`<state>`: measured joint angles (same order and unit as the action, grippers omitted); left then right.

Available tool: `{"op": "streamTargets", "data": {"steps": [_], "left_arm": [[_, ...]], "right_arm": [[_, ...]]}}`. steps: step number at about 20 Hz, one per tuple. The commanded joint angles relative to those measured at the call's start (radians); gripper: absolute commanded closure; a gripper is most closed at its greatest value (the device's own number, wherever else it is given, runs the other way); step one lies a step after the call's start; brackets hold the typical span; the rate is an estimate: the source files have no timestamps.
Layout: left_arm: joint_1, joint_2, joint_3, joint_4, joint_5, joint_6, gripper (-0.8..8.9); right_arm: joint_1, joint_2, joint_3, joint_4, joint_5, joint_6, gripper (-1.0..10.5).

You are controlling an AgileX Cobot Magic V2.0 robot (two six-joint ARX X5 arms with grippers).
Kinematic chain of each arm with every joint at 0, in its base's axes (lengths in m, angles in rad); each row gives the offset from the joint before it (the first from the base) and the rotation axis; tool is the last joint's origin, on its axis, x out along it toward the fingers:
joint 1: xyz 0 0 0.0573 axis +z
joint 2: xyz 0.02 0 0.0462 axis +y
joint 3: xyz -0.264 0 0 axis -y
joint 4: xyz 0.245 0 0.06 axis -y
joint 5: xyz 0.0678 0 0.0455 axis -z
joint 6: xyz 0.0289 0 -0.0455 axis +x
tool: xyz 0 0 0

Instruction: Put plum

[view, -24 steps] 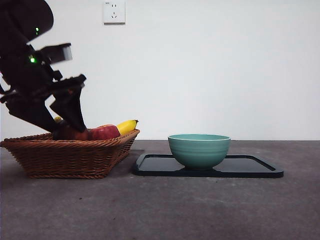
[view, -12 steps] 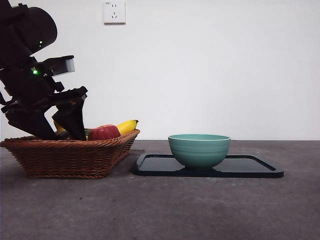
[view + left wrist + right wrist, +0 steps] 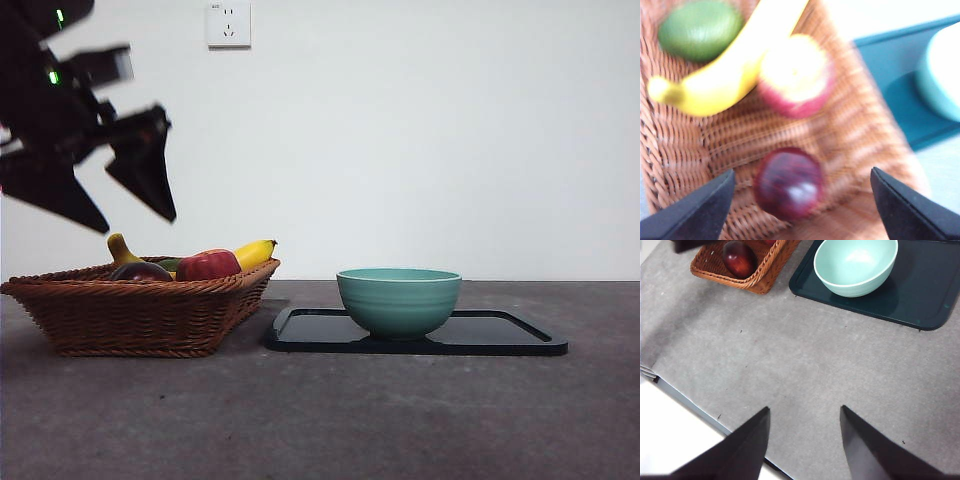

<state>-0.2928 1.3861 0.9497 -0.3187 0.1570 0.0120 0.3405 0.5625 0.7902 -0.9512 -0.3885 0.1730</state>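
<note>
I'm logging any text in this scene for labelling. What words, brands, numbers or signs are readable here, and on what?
Wall socket: a tiny mark at its top left corner, too small to read.
Basket, fruit, bowl, tray: no text visible.
No other writing shows in any view.

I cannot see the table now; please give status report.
Left end effector open, above basket. Right end effector open, waiting. Plum in basket, not held. Nothing in the way.
</note>
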Motion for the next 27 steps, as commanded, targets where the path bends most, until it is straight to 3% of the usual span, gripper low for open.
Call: {"op": "streamTargets", "data": {"steps": [1,6,12,18,27], "left_arm": [[-0.018,-0.068,0.011,-0.032,0.037,-0.005,3.77],[-0.058,-0.256,0.011,-0.146,0.160,-0.017,3.77],[-0.080,-0.409,0.011,-0.325,0.383,-0.017,3.78],[-0.088,-0.433,0.010,-0.493,0.394,0.033,3.78],[-0.088,-0.433,0.010,-0.495,0.394,0.033,3.78]], "right_arm": [[0.005,0.004,0.004,0.008,0.003,-0.001,7.2],[0.005,0.004,0.005,0.008,0.004,-0.001,7.2],[0.005,0.004,0.004,0.009,0.004,-0.001,7.2],[0.005,0.004,0.004,0.008,0.004,-0.001,7.2],[0.005,0.004,0.004,0.009,0.004,0.012,7.2]]}}
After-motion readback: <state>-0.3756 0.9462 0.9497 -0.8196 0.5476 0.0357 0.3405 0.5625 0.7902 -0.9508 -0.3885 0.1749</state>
